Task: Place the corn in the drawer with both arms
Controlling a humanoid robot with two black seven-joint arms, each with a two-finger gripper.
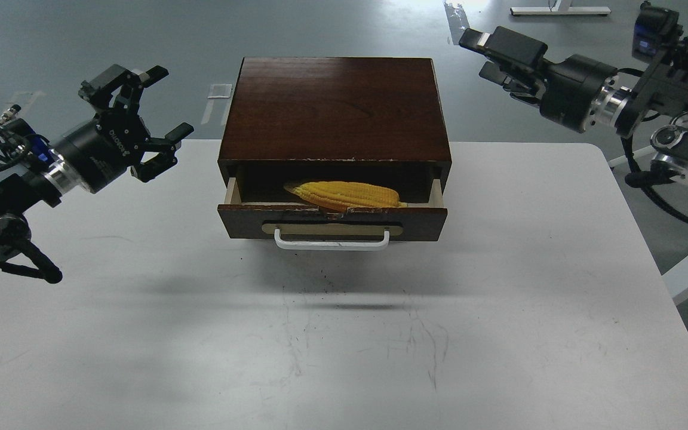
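Observation:
The yellow corn (344, 195) lies lengthwise inside the drawer (332, 220), tapered end to the left. The dark brown drawer is pulled partly out of its wooden cabinet (335, 110), white bar handle (332, 242) facing me. My left gripper (162, 104) is open and empty, raised to the left of the cabinet and apart from it. My right gripper (480, 55) is open and empty, raised beyond the cabinet's far right corner.
The cabinet stands at the back middle of a white table (344, 334). The table's right edge and grey floor lie under my right arm (648, 101). My left arm (9, 191) hangs over the table's left side.

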